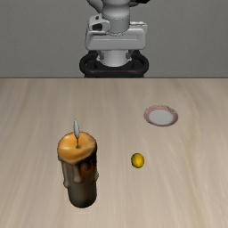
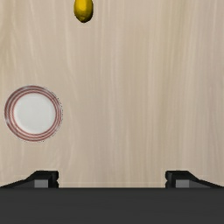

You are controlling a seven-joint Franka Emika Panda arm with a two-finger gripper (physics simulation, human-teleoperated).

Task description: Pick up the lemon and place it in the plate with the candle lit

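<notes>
Lemon point(image 1: 138, 161) lies alone on the wooden worktop point(image 1: 36, 107), forward of the small red-rimmed plate point(image 1: 161, 116) and apart from it, with the tall brown candle point(image 1: 79, 169) standing off to the exterior view's left. The candle is not on the plate. The jaws hang high over the worktop, spread wide and holding nothing, both fingertips point(image 2: 42, 178) clear of everything. From the wrist view, the lemon point(image 2: 83, 9) sits well ahead of the jaws, beyond the plate point(image 2: 33, 113). The step in hand appears to be the approach. It is best done by centring the fruit between the spread jaws, then dropping straight down. The lemon looks slightly oval, its long axis seemingly running toward and away from the robot, so pinching across the narrower middle should hold best.
</notes>
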